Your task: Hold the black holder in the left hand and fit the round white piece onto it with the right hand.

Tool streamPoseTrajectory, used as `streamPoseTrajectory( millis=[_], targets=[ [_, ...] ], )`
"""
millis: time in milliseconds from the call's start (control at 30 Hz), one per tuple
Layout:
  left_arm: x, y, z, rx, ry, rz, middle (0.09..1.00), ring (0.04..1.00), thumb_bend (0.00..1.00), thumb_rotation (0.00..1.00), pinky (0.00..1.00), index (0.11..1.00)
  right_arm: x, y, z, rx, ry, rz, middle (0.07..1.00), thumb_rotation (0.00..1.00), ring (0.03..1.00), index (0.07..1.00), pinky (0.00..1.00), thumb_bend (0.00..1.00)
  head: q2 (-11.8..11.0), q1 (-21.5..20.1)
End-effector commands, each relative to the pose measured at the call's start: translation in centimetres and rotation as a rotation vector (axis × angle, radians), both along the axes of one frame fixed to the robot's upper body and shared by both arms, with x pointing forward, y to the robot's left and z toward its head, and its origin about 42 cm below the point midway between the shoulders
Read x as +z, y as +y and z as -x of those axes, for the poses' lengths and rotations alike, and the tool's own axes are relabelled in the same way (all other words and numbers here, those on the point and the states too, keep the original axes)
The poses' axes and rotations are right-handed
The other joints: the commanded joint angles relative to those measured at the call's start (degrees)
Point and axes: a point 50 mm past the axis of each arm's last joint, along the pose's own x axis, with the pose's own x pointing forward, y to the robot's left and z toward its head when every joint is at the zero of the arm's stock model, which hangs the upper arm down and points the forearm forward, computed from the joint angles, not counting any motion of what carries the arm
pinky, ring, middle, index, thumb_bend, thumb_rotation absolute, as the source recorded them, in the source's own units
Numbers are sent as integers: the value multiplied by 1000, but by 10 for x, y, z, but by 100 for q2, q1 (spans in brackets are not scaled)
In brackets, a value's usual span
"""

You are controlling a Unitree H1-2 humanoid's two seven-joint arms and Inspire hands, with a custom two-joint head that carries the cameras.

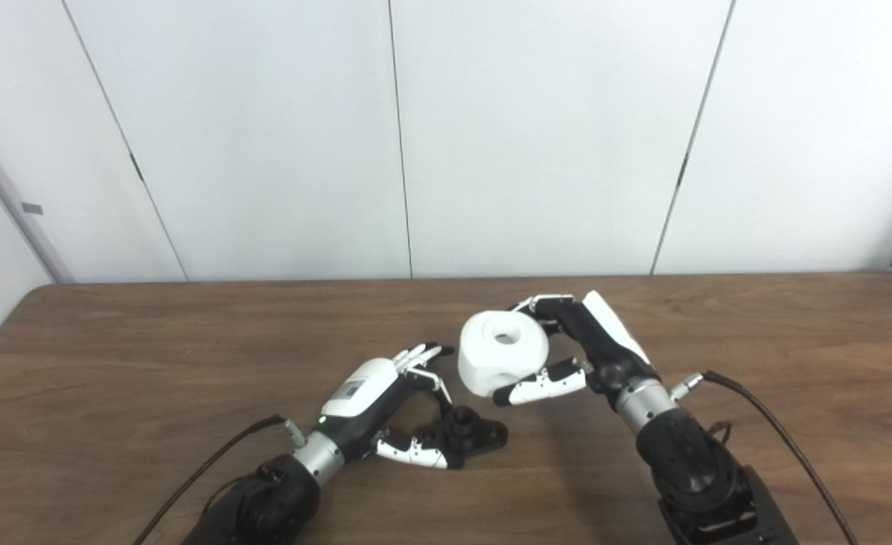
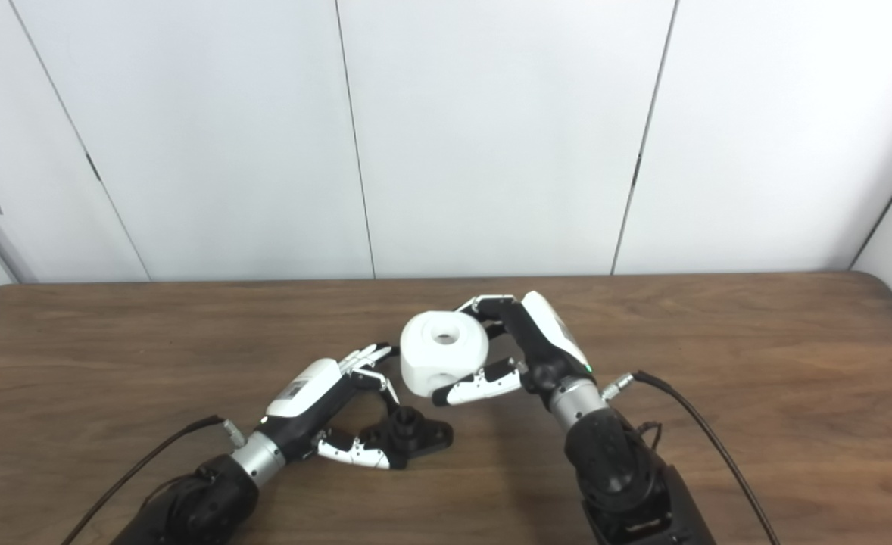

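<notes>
The black holder point(image 1: 470, 433) lies on the wooden table point(image 1: 113, 363), in front of centre. My left hand point(image 1: 382, 397) is beside it on its left. The thumb point(image 1: 416, 453) touches the holder's near left side, and a finger curves down onto its far left side. The hand looks closed on the holder. My right hand point(image 1: 601, 348) is shut on the round white piece point(image 1: 503, 352), with fingers behind it and the thumb point(image 1: 541, 384) in front. The piece has a hole on top and one on its side. It is up and to the right of the holder.
Cables trail from both wrists across the table, the right one point(image 1: 764, 416) looping toward the near right edge. White wall panels point(image 1: 537, 136) stand behind the table's far edge.
</notes>
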Motion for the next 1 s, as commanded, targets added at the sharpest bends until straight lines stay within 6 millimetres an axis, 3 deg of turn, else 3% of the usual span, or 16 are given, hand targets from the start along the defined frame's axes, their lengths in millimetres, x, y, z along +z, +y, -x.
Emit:
streamPoseTrajectory(
  millis=[0, 533, 967],
  targets=[
    [-48, -19, 33, -29, 169, -65, 961, 1000, 524, 62, 1000, 483, 25, 8, -2, 35, -96, -6, 752, 132, 774, 480, 695, 522, 17, 17],
    [-46, -20, 33, -24, 170, -77, 967, 1000, 524, 60, 1000, 483, 22, 17, 2, 84, -61, 17, 760, 133, 784, 479, 699, 522, 88, 63],
    [-43, -20, 32, -22, 167, -72, 965, 1000, 524, 60, 1000, 483, 6, 11, 4, 114, -27, 85, 761, 133, 782, 480, 700, 521, 115, 52]
  ],
)
